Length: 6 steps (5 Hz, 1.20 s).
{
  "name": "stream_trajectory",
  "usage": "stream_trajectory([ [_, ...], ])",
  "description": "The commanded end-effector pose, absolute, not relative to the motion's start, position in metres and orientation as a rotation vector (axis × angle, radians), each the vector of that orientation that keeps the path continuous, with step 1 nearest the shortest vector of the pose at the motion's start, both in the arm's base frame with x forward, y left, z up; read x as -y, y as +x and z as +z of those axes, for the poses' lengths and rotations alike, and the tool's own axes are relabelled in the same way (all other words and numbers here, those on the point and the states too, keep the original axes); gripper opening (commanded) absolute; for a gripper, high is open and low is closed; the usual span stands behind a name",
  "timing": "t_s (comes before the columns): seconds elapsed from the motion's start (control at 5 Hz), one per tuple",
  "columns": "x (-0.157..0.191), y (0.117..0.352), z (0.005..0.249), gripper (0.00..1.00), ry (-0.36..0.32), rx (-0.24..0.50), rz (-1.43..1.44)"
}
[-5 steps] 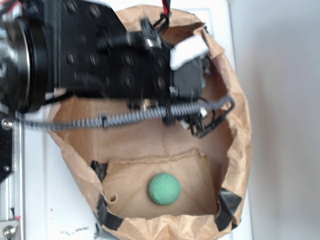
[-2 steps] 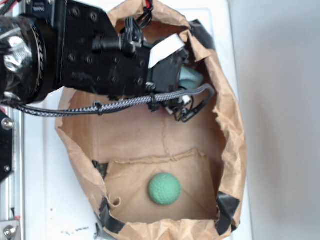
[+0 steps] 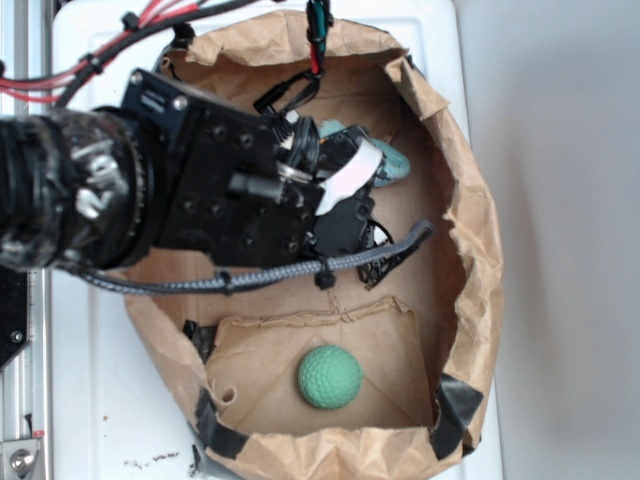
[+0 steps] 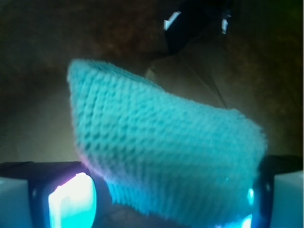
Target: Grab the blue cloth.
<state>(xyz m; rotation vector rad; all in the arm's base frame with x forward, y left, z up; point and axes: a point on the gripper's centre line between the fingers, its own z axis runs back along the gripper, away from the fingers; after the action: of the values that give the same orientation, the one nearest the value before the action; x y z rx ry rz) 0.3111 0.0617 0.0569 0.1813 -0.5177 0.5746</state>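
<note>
Teal ribbed fabric fills the wrist view: the cloth sits between the two fingers, spread wide to either side of it, not yet closed. From the exterior view, the cloth lies at the far end of the paper bag, mostly hidden under the gripper. The ball lies well apart. Risk: closing too high pinches only a loose fold, which may slip out; descending further may snag the bag wall.
</note>
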Motion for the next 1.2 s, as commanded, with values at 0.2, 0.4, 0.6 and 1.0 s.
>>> stream_trajectory([
  [0.2,-0.054,0.318,0.067,0.0,0.178,0.577,0.609],
  [0.4,-0.052,0.321,0.07,0.0,0.172,0.58,0.618],
  [0.6,-0.053,0.323,0.082,0.0,0.156,0.559,0.633],
  [1.0,-0.051,0.309,0.126,0.0,0.091,0.484,0.594],
])
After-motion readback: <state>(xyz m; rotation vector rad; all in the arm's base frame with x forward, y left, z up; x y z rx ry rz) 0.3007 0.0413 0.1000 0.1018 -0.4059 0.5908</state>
